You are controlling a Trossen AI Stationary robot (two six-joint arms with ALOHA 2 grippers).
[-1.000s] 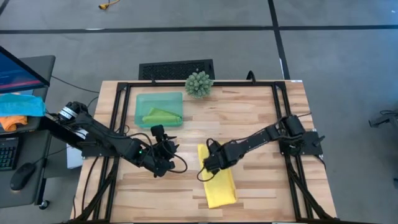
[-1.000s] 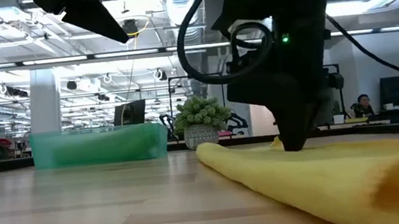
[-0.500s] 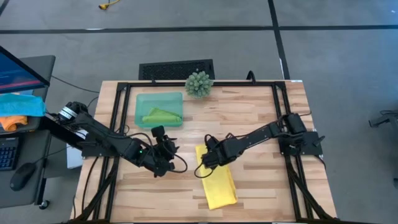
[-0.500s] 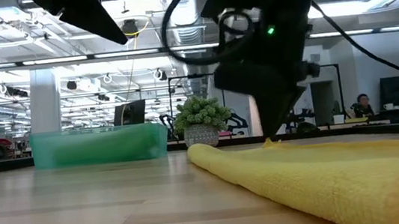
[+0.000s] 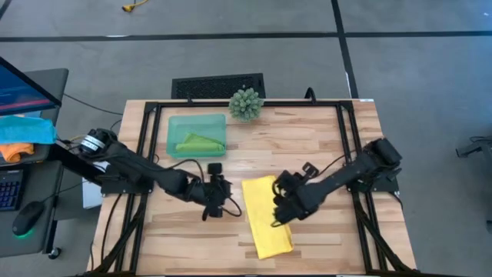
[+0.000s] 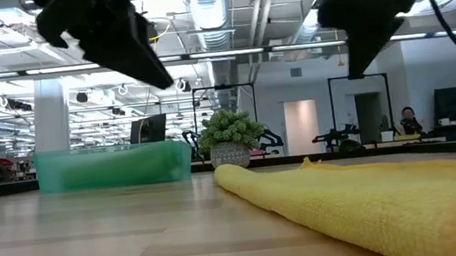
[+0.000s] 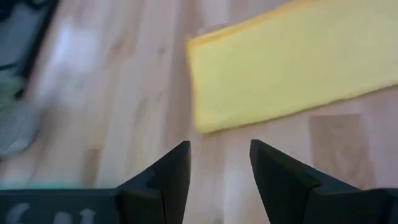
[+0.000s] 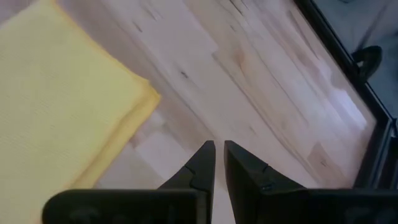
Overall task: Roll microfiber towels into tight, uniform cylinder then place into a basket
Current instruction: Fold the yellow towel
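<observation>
A: Yellow towel (image 5: 265,215)?
B: Flat on the table (image 5: 323,131), folded into a long strip near the front middle — not rolled. In the low view it lies as a thick fold (image 6: 366,203) across the wood.

A: Green one?
B: Green towel (image 5: 200,143) sits bundled inside the basket (image 5: 175,123), back left of the table, beside the spiky plant (image 5: 246,103).

A: Left gripper?
B: Left gripper (image 5: 217,201) hangs just beside the yellow towel's left edge, above the wood, not touching it. Wrist view shows its fingers (image 7: 171,171) spread apart with only bare table between them — nothing held. The towel's corner (image 7: 292,62) lies ahead of them.

A: Right gripper?
B: Right gripper (image 5: 280,209) is over the towel's right edge, lifted off it. Its fingers (image 8: 205,163) are almost pressed together, just a thin gap, pinching nothing. The yellow towel (image 8: 56,106) is off to one side in its wrist view, bare wood under the tips.

A: Low view?
B: Both grippers up high, clear of the cloth; the basket (image 6: 112,167) and the plant (image 6: 231,136) stand behind.
</observation>
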